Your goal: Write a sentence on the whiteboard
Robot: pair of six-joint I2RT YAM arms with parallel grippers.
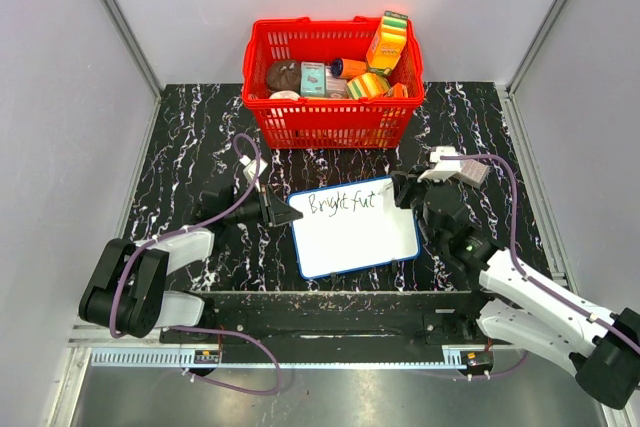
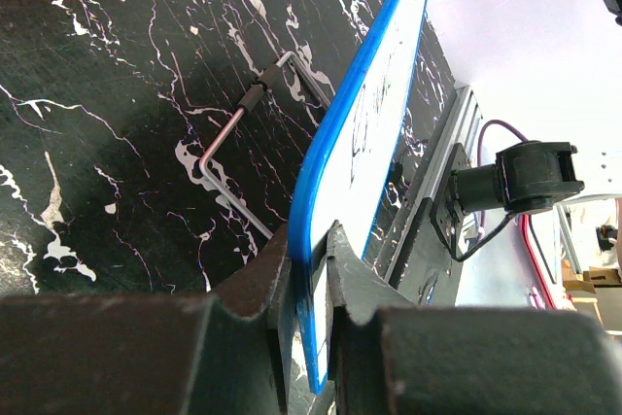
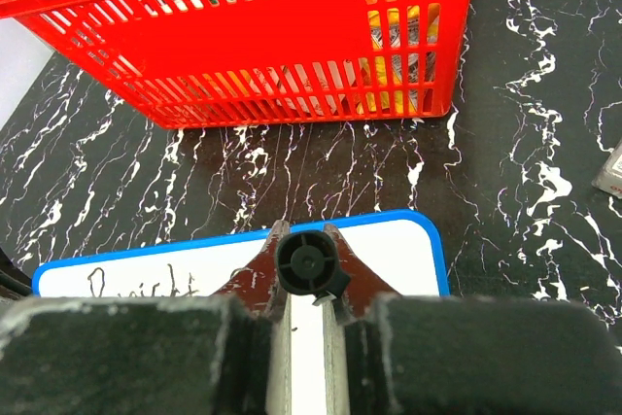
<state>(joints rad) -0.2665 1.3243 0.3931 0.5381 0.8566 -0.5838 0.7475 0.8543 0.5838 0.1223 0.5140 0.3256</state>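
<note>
1. Whiteboard (image 1: 352, 242): a flat white rectangular board with a thin blue rim and rounded corners. It lies near the middle of the black white-veined table (image 1: 190, 137), just in front of the red plastic slatted basket (image 1: 330, 122) and apart from it.
2. The step in hand looks like the writing itself, partway through a word. The thin black handwritten lettering (image 1: 345, 202) runs along the board's far edge and reads "Bright fut", so the sentence is not yet finished.
3. The left fingers (image 2: 262, 274) are clamped on the blue rim at the board's left edge. I judge that they are steadying it.
4. The right fingers (image 3: 255, 274) are closed around a marker (image 3: 307, 264), seen end-on as a round black butt. They sit over the board's far right corner, just beyond the last letter.
5. The next move calls for short, light strokes to the right of the "t". There is little white left before the rim, so later words would need a new line lower down.
6. The letters are slightly shaky and uneven in height, but legible. The lower part of the board is bare.
</note>
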